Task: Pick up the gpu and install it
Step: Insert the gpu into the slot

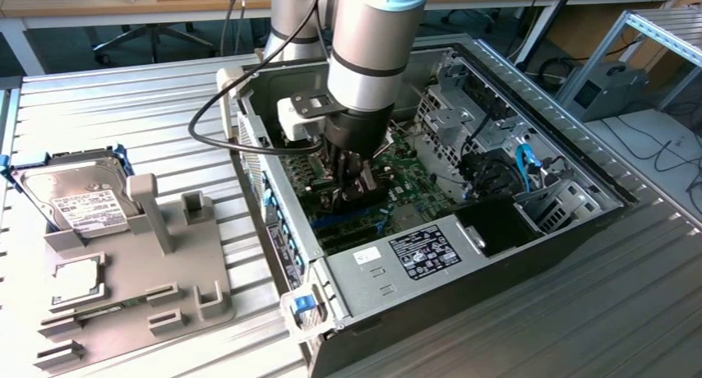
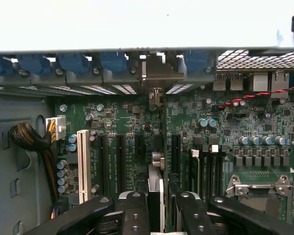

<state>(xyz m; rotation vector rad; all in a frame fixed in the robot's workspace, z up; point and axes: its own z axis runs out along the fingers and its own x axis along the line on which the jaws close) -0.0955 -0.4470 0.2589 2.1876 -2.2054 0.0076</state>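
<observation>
Arm is reaching down into the open computer case (image 1: 570, 222) lying on the bench (image 1: 131, 107). The gripper (image 1: 360, 189) sits low over the green motherboard (image 1: 422, 189), in the middle of the case.

Jaws clamped on the gpu (image 2: 155, 193): in the wrist view the black fingers (image 2: 135, 213) press either side of a thin card seen edge-on, its silver bracket (image 2: 156, 73) reaching toward the blue clips (image 2: 73, 62) on the case's rear wall. The card stands upright between the black expansion slots (image 2: 120, 161), well right of the white slot (image 2: 82, 164) in that picture. Whether its edge is already in a slot I cannot tell; the fingers hide the contact.

Judgement on the step: seating the card. To do it well, keep the card vertical and parallel to the slot, line the bracket up with its opening in the rear wall, and press straight down without twisting. Any tilt would likely jam the connector or scrape the neighbouring parts.

Writing: the white label on the power supply (image 1: 428, 251) and the one on the hard drive (image 1: 77, 199), in the grey holder (image 1: 137, 300) at the exterior view's left, are both too small to read. Board lettering also illegible.
</observation>
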